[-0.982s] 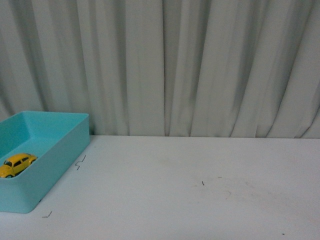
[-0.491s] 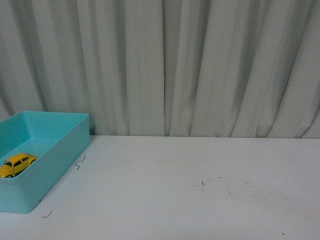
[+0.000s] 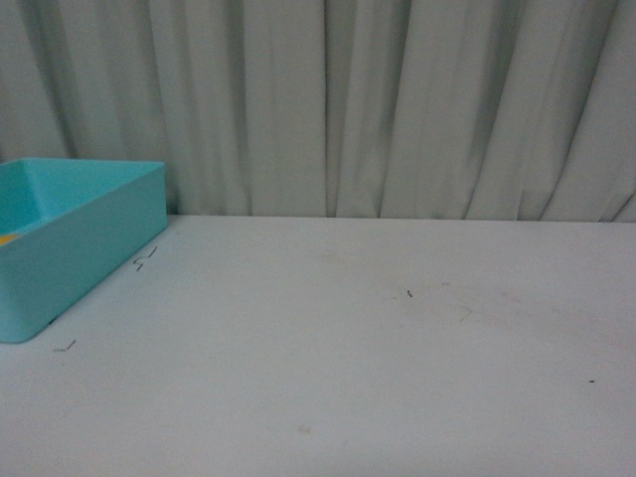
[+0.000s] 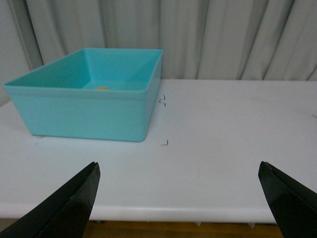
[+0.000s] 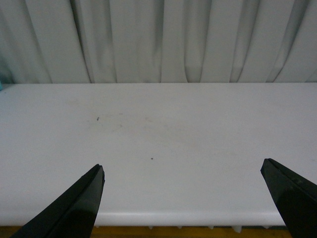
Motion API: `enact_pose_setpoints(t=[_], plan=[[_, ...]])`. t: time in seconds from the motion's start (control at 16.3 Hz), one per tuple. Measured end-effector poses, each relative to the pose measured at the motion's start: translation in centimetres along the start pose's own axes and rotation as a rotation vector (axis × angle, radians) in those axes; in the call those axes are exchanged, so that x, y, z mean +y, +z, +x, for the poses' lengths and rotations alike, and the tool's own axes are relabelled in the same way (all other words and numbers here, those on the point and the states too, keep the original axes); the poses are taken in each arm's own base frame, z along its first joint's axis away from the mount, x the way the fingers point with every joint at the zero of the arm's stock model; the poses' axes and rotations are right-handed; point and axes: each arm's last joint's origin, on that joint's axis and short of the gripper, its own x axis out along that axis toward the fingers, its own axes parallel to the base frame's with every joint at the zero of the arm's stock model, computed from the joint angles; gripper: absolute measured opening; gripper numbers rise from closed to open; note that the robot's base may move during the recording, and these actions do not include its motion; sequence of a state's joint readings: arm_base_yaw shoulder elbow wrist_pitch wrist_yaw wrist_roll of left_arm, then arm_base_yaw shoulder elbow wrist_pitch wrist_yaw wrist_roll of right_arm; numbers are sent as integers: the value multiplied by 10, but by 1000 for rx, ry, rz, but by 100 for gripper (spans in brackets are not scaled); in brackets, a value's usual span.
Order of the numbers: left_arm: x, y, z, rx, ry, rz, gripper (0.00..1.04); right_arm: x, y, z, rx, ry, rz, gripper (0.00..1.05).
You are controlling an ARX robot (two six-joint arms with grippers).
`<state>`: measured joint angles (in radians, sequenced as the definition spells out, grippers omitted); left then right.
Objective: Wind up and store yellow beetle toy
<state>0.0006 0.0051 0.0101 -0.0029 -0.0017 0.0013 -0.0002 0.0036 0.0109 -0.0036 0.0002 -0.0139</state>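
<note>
A turquoise bin (image 3: 79, 243) sits on the white desk (image 3: 378, 348) at its far left corner, close to the pale curtain (image 3: 397, 99) that hangs behind the desk. The bin is an open rectangular box with straight walls. Inside it lies the yellow beetle toy (image 4: 102, 89): in the left wrist view only a small yellow patch of it shows above the near wall, on the bin's floor toward the near side; in the front view a thin yellow sliver shows at the bin's left edge (image 3: 6, 238). Nothing more of the toy can be made out.

The left gripper (image 4: 181, 198) hangs over the desk's near edge in front of the bin, its dark fingers (image 4: 69, 208) spread wide with nothing between them. The right gripper (image 5: 183, 198) is likewise spread wide and empty, well away from the bin over bare desk. A few small dark marks (image 4: 162, 100) lie on the desk just beside the bin.
</note>
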Motion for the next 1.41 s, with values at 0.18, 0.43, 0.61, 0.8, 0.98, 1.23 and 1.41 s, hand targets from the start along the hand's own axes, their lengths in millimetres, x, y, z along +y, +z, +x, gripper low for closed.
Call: enact_pose_setpoints(t=[0.18,0.43,0.61,0.8,0.98,1.23,1.41], plan=[[0,0,0,1,-1,0,98,0,0,0,-1,0,1,98],[0,0,0,1,-2,-1,98,0,0,0,0,0,3,98],[0,0,0,0,0,-1,98,0,0,0,0,0,3,98],[0,0,0,1,0,-1,98,0,0,0,-2,0,3,98],[0,0,0,1,-1,-1,98,0,0,0,0,-1,3,98],[0,0,0,1,-3,-1,98,0,0,0,0,0,3,98],[0,0,0,3,-1,-1,98,0,0,0,2,0,3,98]])
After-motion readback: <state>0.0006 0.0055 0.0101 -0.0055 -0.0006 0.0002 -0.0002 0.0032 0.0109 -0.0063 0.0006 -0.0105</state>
